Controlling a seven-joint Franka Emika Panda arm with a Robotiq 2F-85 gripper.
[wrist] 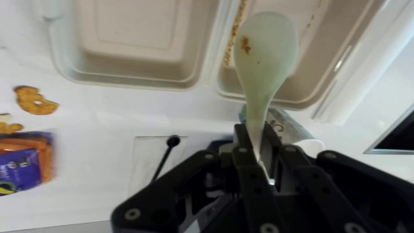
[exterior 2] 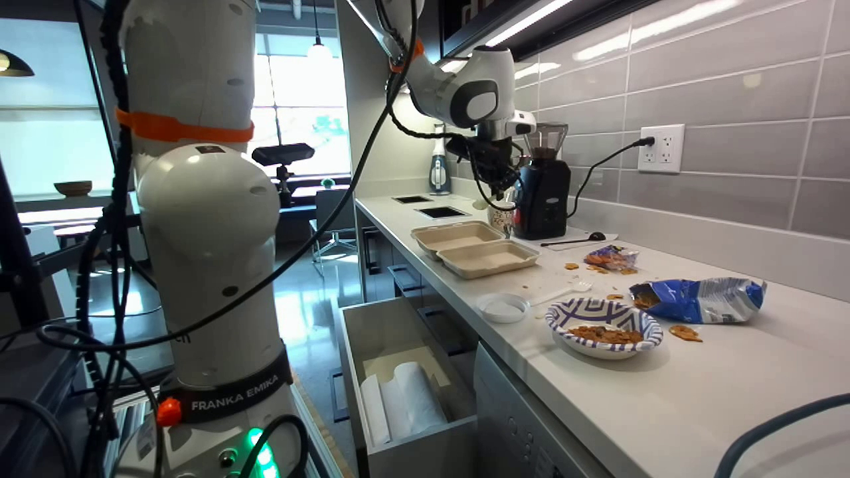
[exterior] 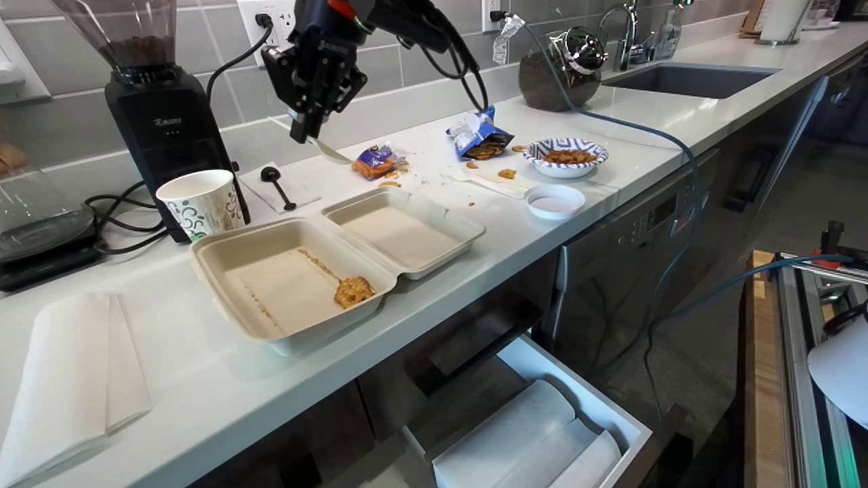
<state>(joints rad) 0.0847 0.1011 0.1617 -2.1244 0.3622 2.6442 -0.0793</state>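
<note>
My gripper [exterior: 308, 134] is shut on a pale green spoon [exterior: 331, 153] and holds it above the counter by the back wall. In the wrist view the spoon [wrist: 266, 48] points away from the fingertips [wrist: 257, 134], with a small brown smear on its bowl. An open beige takeout box [exterior: 403, 234] lies below, also in the wrist view [wrist: 136, 26]. One half holds a brown food lump [exterior: 353, 292] and lines of crumbs. A patterned paper cup [exterior: 203, 203] stands beside the box, near the grinder. In an exterior view, the gripper [exterior 2: 495, 189] appears near the cup.
A black coffee grinder [exterior: 166, 129] stands by the wall. A black scoop [exterior: 278, 183], purple snack packet [exterior: 375, 161], blue snack bag [exterior: 475, 135], patterned bowl [exterior: 536, 161] of brown food, white fork [exterior: 488, 183] and white lid [exterior: 555, 202] lie along the counter. A drawer [exterior: 576, 379] hangs open.
</note>
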